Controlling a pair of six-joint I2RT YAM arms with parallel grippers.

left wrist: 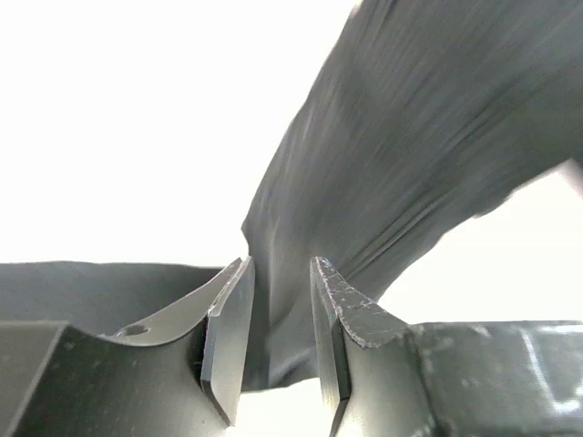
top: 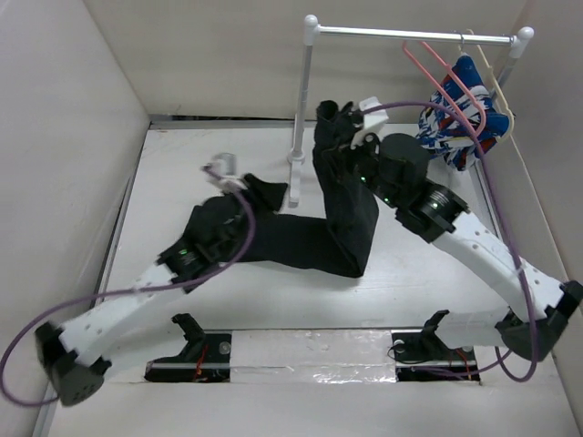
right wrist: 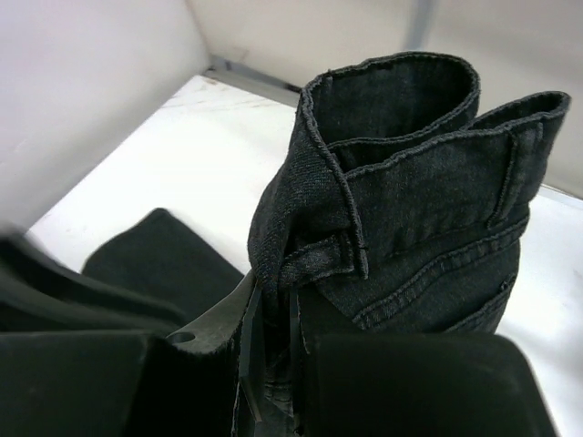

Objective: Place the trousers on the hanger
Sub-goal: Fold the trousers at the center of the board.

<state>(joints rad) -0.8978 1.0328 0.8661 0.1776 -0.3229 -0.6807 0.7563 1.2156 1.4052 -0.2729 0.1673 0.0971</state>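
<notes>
The black trousers (top: 314,241) lie bent in an L on the white table, one end raised at my right gripper. My left gripper (top: 244,188) is part open, not holding the trousers; in the left wrist view the cloth (left wrist: 410,155) runs up from between the gripper (left wrist: 278,305). My right gripper (top: 346,127) is shut on the denim waistband (right wrist: 419,209), held up above the table; in the right wrist view the gripper (right wrist: 273,319) pinches it. The pink hanger (top: 448,84) hangs on the rail at the back right, apart from both grippers.
A white clothes rack stands at the back: its rail (top: 410,35) on top, its left post (top: 301,100) just left of the raised waistband. A cream hanger (top: 497,86) holds a blue, white and red garment (top: 460,137). Walls enclose the table.
</notes>
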